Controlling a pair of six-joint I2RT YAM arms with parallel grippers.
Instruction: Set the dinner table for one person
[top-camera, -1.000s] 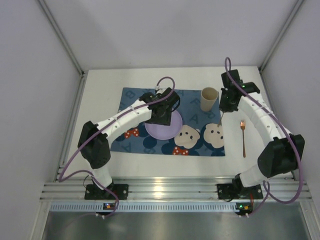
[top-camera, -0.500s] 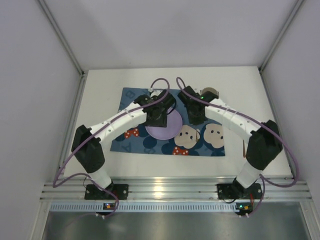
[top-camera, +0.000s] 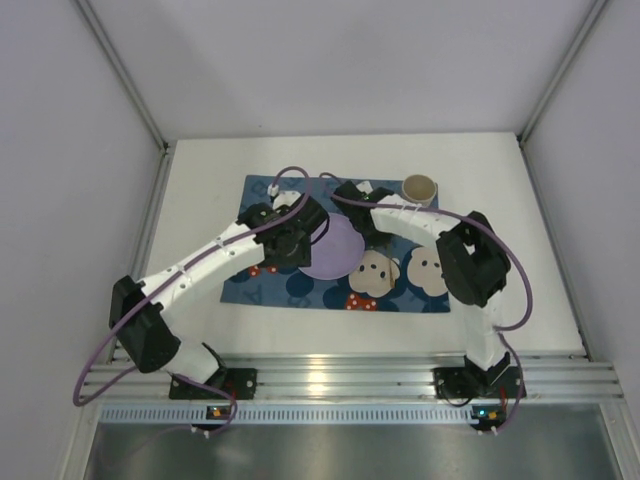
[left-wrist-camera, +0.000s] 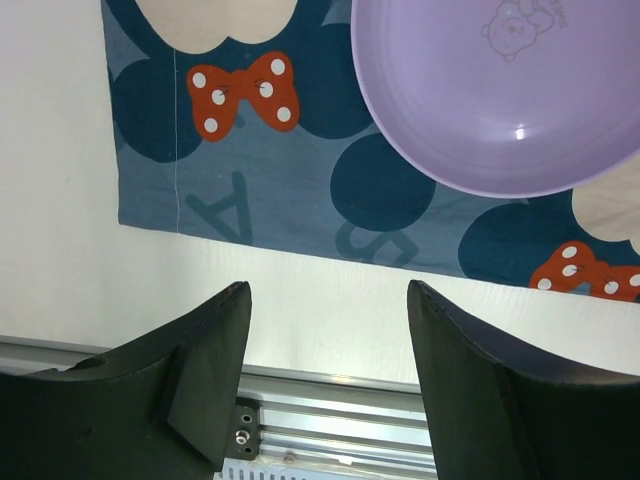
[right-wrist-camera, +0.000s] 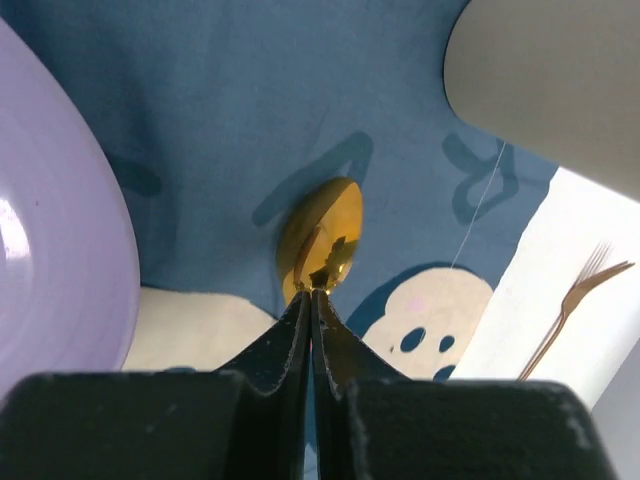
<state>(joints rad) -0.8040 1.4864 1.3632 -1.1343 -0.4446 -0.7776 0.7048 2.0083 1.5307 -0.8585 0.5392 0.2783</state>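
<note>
Right jaws pinched tight on a gold spoon (right-wrist-camera: 322, 235) — left jaws spread wide, holding nothing.

The dinner table (top-camera: 200, 190) is seen as a plain white matte top, bounded at its near edge by an aluminium rail (top-camera: 340, 375). A blue cartoon-mouse placemat (top-camera: 300, 290) is spread flat on it, roughly central, with bare white left on all four sides. A thin copper-coloured fork (right-wrist-camera: 572, 303) is laid directly on the white surface, just beside the placemat's right edge. A beige cup (top-camera: 419, 187) is stood at the mat's far right corner; whether its base is on cloth or tabletop cannot be told.
</note>
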